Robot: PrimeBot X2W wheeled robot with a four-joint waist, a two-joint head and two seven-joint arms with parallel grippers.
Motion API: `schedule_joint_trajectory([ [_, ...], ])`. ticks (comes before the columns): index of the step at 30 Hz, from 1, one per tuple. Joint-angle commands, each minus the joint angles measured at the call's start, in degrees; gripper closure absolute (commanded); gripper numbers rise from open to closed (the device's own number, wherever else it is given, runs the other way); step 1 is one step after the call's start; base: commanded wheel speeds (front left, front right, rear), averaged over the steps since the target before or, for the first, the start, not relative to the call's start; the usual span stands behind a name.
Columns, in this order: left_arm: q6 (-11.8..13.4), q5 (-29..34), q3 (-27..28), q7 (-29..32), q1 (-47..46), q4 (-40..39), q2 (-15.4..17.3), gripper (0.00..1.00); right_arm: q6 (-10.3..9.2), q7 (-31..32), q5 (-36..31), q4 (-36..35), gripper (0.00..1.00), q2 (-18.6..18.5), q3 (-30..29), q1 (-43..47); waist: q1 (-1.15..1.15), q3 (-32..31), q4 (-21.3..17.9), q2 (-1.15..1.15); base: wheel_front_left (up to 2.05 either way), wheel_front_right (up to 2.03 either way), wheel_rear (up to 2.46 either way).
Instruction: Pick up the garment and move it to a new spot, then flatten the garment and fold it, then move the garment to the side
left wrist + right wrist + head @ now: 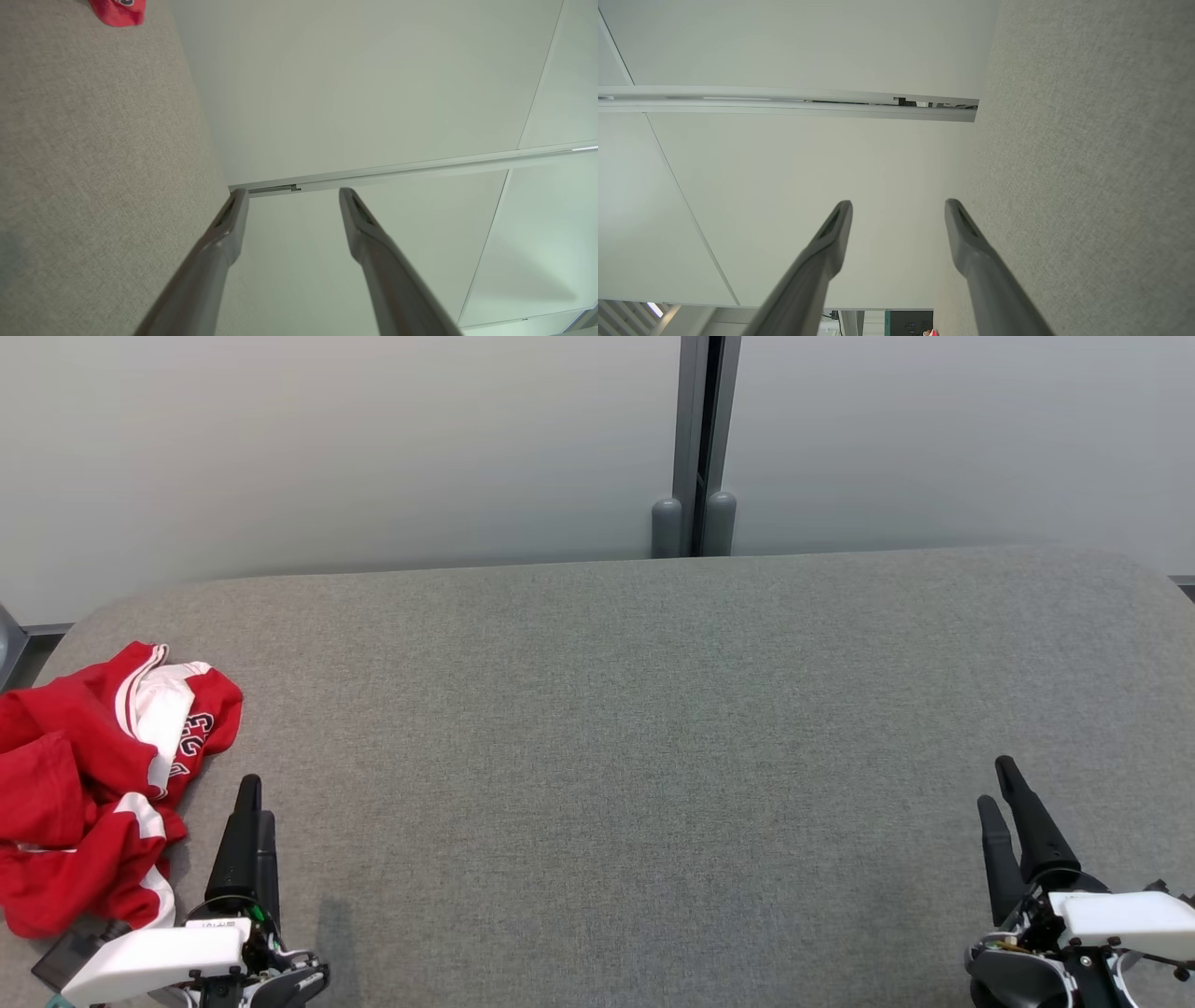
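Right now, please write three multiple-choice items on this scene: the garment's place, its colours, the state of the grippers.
1. Where on the grey padded surface lies the garment?
A. left end B. middle C. right end
2. Its colours?
A. blue and yellow B. red and white C. black
3. How stand the left gripper and right gripper?
A. both shut on cloth B. one open, one shut C. both open, empty
Key: 1 A, it lies crumpled beside the left gripper; 2 B, red cloth with white bands; 3 C, each wrist view shows its jaws wide apart.
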Motion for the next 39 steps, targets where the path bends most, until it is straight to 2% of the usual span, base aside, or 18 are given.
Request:
schedule_joint_trajectory([
  [1, -0.2, 2.3, -0.1, -0.7, -1.9, -1.6, 0.6, 0.0, 0.04, -1.0, -1.3, -1.8, 0.0, -0.6, 0.7, -1.8, 0.0, 0.0, 0.0, 0.0, 0.0, 0.0, 0.0],
  [10, -0.2, 9.5, -0.4, -2.7, -1.9, -3.0, 0.7, 0.0, 0.05, -3.0, -8.8, -3.6, 0.0, -0.7, 1.2, -2.4, 0.0, 0.0, 0.0, 0.0, 0.0, 0.0, 0.0],
  [18, -0.1, 19.6, -0.6, -4.5, -1.7, -3.6, 0.8, 0.0, 0.06, -4.7, -18.0, -5.6, 0.0, -0.7, 2.1, -2.8, 0.0, 0.0, 0.1, 0.0, 0.0, 0.0, 0.0],
  [25, 1.7, 27.6, -1.1, -5.9, -1.8, -4.0, 0.8, 0.0, 0.07, -6.2, -26.1, -6.1, 0.0, -0.8, 3.3, -3.2, 0.0, 0.2, 0.2, 0.0, 0.0, 0.0, 0.0],
  [32, 3.0, 35.9, -2.3, -7.2, -1.5, -4.7, 0.9, 0.0, 0.08, -7.6, -37.6, -6.2, 0.0, -0.8, 5.0, -3.6, 0.0, 0.2, 0.2, 0.0, 0.0, 0.0, 0.0],
  [39, 4.3, 46.8, -3.8, -8.7, -1.2, -4.1, 0.9, 0.0, 0.09, -9.0, -47.8, -5.8, 0.0, -0.9, 6.6, -4.0, 0.0, 0.2, 0.2, 0.0, 0.0, 0.0, 0.0],
])
